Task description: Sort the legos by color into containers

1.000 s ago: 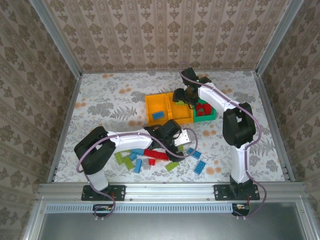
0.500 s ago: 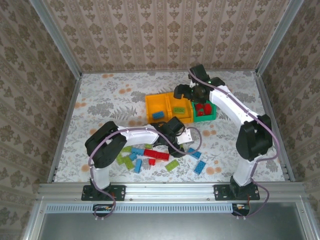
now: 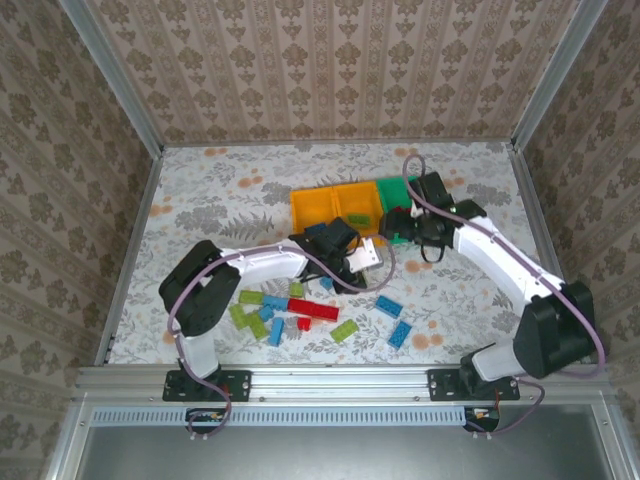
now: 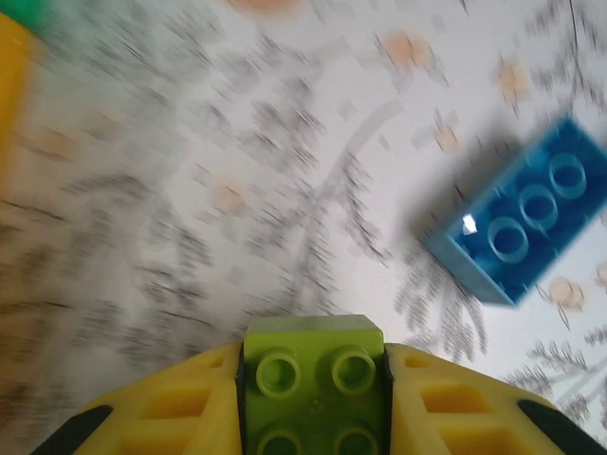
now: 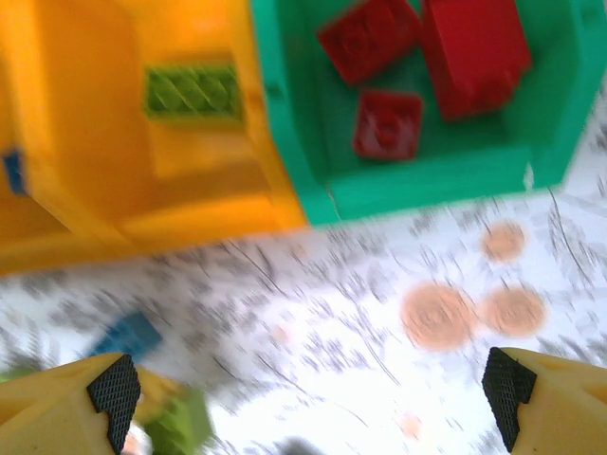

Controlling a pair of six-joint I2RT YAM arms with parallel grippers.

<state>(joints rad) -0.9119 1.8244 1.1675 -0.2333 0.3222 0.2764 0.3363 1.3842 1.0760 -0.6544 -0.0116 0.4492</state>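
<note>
1. Loose legos [image 3: 275, 315] lie scattered on the floral tabletop [image 3: 210, 200] near its front edge. Lime green, blue and small red pieces cluster around a long red brick [image 3: 313, 308]. Two more blue pieces [image 3: 388, 305] sit apart to the right of the cluster.
2. The left gripper [image 4: 313, 365] extends in from the left. Its yellow fingers [image 4: 180, 408] are clamped tight on a lime green brick [image 4: 313, 346], whose studs face the wrist camera. It is over the tabletop just in front of the bins. A loose blue brick [image 4: 517, 227] lies flat on the tabletop nearby, not touching the gripper.
3. The containers [image 3: 350, 188] are three open bins joined in a row at mid-table. The left orange-yellow bin [image 3: 296, 210] holds a blue piece, partly hidden by the arm. The middle orange-yellow bin [image 5: 190, 180] holds one flat lime piece [image 5: 190, 92]. The green bin [image 5: 285, 123], on the right, holds three red bricks [image 5: 387, 125].
4. The right gripper [image 5: 310, 393] hangs over the tabletop just in front of the green bin. Its jaws are spread wide with nothing between them.
</note>
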